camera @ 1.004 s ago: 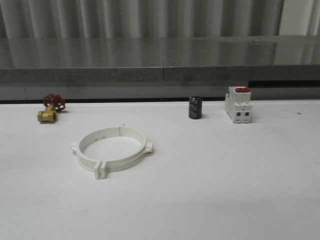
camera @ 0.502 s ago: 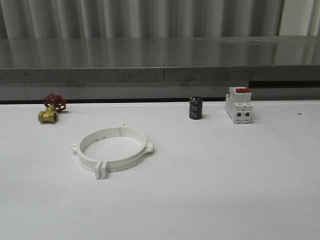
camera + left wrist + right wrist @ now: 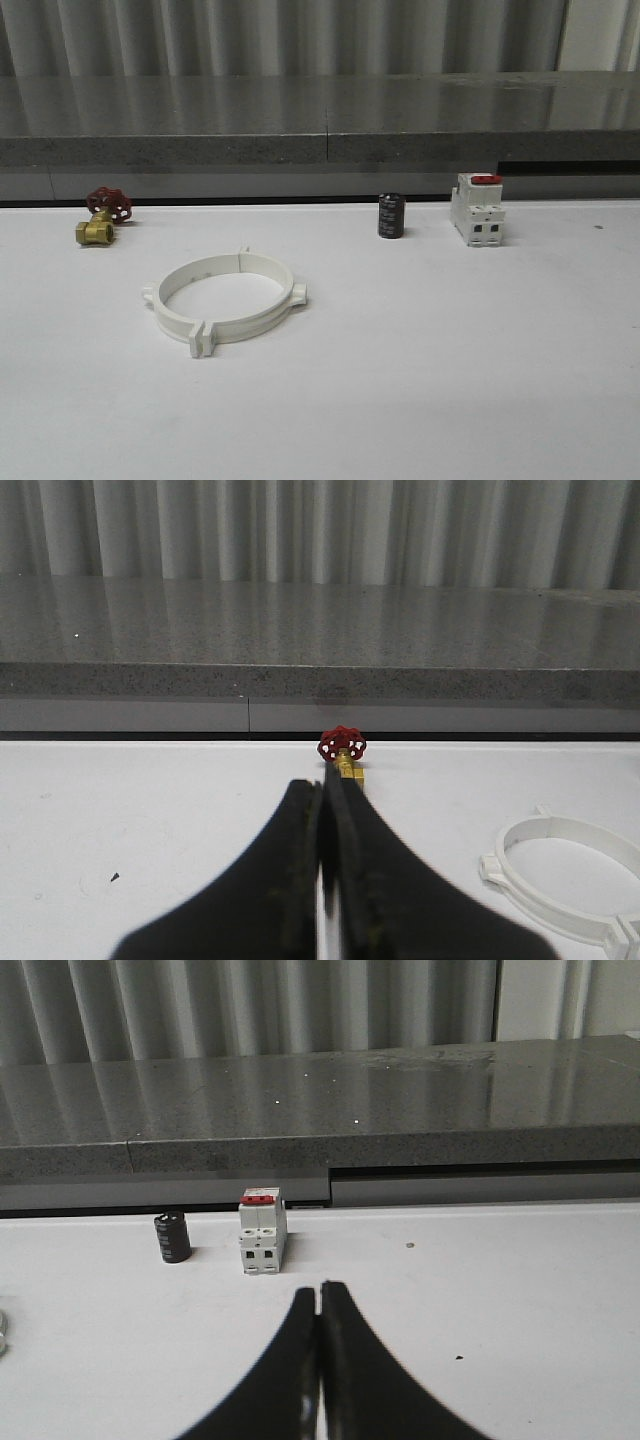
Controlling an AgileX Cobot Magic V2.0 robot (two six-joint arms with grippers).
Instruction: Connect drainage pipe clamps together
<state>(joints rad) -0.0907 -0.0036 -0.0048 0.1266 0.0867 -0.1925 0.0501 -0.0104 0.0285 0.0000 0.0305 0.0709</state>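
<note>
Already joined into one ring, the drainage pipe clamps (image 3: 224,298) lie left of the table's (image 3: 450,340) middle, while the left gripper (image 3: 327,815) and right gripper (image 3: 320,1305) are both closed, holding nothing.

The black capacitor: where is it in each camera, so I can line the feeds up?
Front view: black capacitor stands at the table's back edge, right of centre, just left of the breaker.
Left wrist view: not in it.
Right wrist view: capacitor stands beside the breaker.
Shared landmark: the red-topped breaker.
</note>
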